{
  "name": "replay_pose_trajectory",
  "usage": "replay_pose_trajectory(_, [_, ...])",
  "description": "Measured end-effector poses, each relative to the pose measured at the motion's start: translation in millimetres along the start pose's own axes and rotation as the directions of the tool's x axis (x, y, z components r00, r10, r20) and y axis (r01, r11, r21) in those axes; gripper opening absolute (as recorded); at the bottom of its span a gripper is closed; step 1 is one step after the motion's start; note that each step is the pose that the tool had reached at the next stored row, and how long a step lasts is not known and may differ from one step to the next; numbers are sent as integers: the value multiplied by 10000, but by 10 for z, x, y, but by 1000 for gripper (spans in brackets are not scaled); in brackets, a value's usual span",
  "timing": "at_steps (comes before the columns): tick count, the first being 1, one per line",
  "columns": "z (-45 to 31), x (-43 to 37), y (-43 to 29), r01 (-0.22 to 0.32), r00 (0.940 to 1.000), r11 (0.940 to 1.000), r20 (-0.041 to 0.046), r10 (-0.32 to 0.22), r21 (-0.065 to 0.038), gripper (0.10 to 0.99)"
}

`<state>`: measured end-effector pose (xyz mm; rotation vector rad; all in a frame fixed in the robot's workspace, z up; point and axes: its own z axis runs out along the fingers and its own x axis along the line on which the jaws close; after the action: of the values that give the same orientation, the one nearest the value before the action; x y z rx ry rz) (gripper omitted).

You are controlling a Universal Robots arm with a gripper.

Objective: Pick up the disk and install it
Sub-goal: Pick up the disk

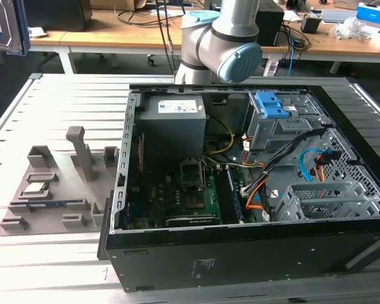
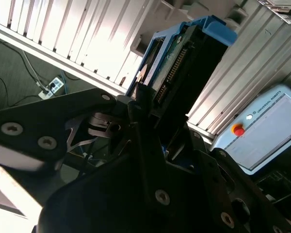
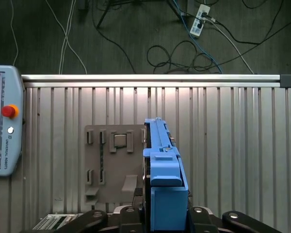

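Pick-up done: gripper (image 3: 165, 216) clamped on the disk (image 3: 162, 179), held edge-on in the air over the slatted table (image 3: 233, 145) and grey parts holder (image 3: 111, 165), well apart from the open computer case (image 1: 240, 190); install outstanding.

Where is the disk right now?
The disk is in the air, clamped edge-on in the gripper over the ribbed table, near the grey tray; the exterior view has it at its upper left corner.

The disk (image 3: 164, 165) held on edge, clear of the bench (image 3: 233, 145)
Flat drive framed by a bright blue carrier bracket, clamped in the end effector (image 3: 165, 213); its dark connector edge shows in the second wrist view.
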<state>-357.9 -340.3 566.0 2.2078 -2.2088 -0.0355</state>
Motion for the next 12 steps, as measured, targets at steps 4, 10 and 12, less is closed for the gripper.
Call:
replay_pose_trajectory(4, [-5,0,0,0,10000,10000,2,0,1,365])
replay_pose_trajectory(10, [-9,0,-106,-1,10000,10000,2,1,0,365])
replay_pose_trajectory(12, [-11,0,-202,0,10000,10000,2,0,1,365])
